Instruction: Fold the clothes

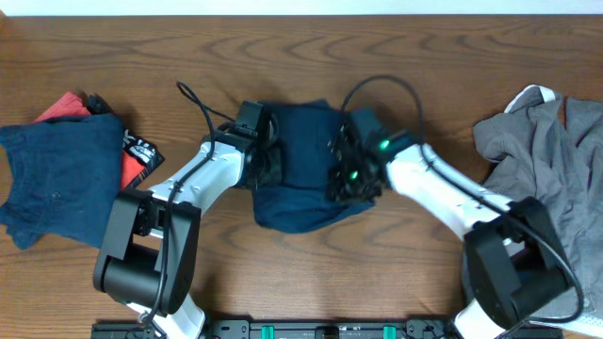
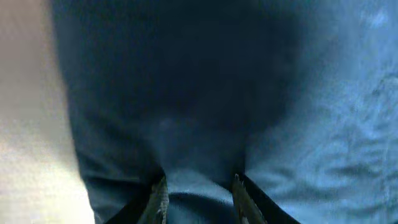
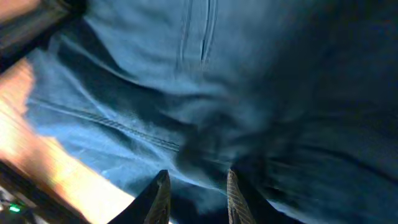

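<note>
A navy garment (image 1: 300, 179) is spread at the middle of the tabletop (image 1: 311, 47), the left fingers (image 2: 159, 198) part open at its left side and the right fingers (image 3: 160, 193) part open over its right side. A second navy garment (image 1: 52, 174) is laid over a red garment (image 1: 64, 106) far left; a grey garment (image 1: 546, 160) is heaped far right.

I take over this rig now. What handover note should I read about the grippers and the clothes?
Left gripper: part open at the middle navy garment, at its left edge.
Right gripper: part open over the same garment, right side.
Other clothes: second navy garment lies on the red garment at the table's left end; grey garment lies crumpled at the right end.
Done: nothing looks neatly folded.
Left: fold all four.
</note>
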`<move>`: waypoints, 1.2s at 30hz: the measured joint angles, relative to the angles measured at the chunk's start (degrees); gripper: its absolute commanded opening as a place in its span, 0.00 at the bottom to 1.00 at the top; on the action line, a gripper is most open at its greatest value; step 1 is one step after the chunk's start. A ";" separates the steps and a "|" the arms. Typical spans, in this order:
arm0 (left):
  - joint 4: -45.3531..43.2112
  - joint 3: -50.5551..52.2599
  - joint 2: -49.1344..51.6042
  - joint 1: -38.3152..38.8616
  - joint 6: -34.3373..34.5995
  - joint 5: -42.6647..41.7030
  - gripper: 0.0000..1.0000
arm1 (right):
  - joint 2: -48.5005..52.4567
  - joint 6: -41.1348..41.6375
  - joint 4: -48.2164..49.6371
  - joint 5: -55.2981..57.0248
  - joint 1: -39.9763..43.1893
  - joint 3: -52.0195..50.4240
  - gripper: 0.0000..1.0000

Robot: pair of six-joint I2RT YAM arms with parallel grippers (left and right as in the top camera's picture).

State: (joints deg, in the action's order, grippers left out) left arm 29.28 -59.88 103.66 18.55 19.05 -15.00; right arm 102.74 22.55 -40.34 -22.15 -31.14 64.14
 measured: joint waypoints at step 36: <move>-19.54 -0.07 -0.17 -4.68 -7.72 -5.68 0.89 | -1.57 -3.21 -5.38 30.47 7.89 11.26 0.46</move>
State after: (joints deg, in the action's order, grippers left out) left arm 9.74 -59.94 103.48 13.87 11.33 -20.69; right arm 101.16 19.33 -45.71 8.32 -23.24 75.40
